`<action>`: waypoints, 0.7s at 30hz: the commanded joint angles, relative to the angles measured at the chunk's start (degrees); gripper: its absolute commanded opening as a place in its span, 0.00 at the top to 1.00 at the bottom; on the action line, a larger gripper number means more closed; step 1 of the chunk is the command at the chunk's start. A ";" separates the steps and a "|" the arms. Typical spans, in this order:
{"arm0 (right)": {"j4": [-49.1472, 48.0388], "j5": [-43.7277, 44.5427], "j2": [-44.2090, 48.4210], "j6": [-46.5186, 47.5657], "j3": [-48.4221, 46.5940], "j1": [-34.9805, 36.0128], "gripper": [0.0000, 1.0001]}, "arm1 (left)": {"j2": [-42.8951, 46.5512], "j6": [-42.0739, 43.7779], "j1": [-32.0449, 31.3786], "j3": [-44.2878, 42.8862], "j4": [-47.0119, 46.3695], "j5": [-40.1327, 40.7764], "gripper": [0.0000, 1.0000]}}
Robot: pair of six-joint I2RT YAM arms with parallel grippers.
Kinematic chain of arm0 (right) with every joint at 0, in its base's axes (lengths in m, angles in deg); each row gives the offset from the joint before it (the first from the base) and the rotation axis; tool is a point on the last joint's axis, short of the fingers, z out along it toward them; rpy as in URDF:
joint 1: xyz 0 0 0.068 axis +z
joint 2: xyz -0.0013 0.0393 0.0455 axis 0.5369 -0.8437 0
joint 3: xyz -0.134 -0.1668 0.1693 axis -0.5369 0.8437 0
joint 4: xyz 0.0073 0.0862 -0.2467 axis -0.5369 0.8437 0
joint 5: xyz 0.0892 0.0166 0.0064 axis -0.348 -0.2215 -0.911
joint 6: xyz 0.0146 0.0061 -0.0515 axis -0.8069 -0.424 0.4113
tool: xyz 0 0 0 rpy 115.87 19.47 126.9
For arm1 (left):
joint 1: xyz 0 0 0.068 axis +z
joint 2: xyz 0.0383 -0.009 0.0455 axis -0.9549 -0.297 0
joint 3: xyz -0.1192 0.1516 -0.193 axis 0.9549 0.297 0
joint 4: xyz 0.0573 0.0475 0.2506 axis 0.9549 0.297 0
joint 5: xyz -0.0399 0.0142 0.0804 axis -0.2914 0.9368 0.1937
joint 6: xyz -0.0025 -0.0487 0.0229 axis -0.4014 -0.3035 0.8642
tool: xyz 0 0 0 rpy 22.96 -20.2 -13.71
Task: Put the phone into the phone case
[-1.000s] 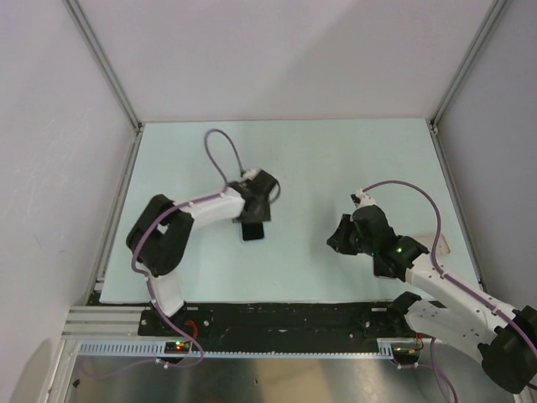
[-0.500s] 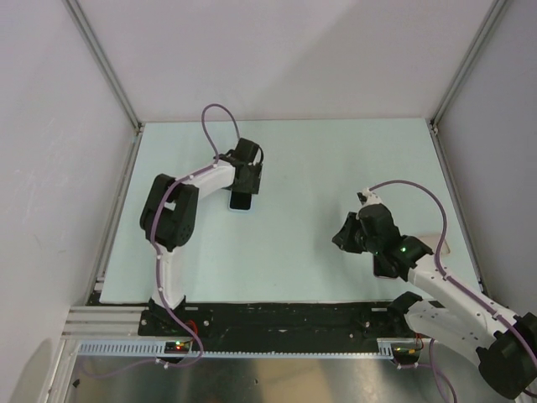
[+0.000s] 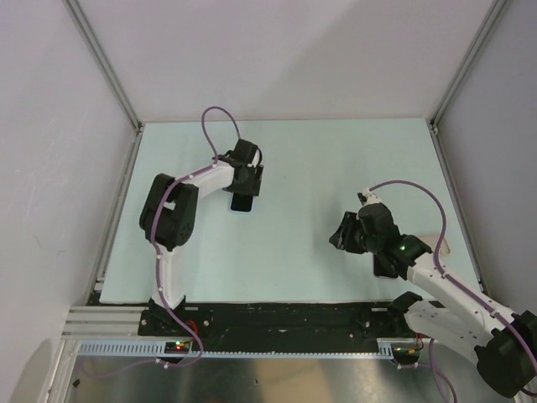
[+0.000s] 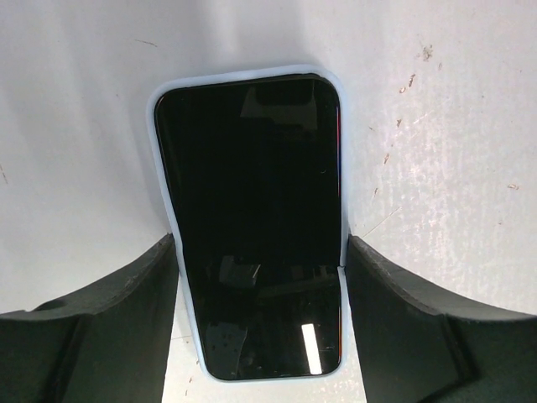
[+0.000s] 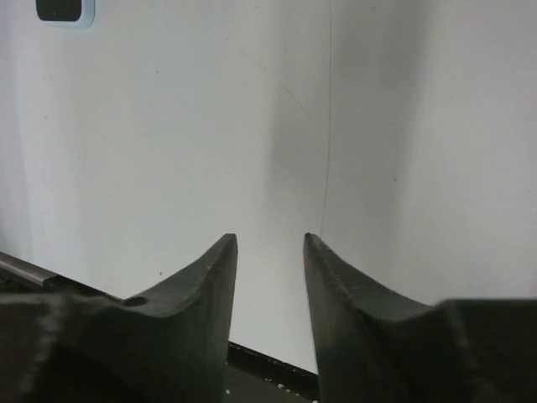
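Left gripper (image 4: pixel 260 243) clamps phone (image 4: pixel 250 168) by both long edges, flat on table (image 3: pixel 336 168). Right gripper (image 5: pixel 270 239) well right of phone, fingers slightly apart, empty.

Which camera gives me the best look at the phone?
The left wrist view: the phone fills it, glossy black with a pale rim, between the fingers of the left gripper. The top view shows a small dark slab partly under that gripper; the right wrist view catches only a corner.

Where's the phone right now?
The phone lies flat on the table, left of middle in the top view, held between the left gripper's fingers.
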 commanded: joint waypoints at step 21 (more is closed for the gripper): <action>14.62 13.86 -1.57 -3.52 -2.04 -24.00 0.39 | 34.52 -22.61 -8.99 12.63 0.18 8.99 0.00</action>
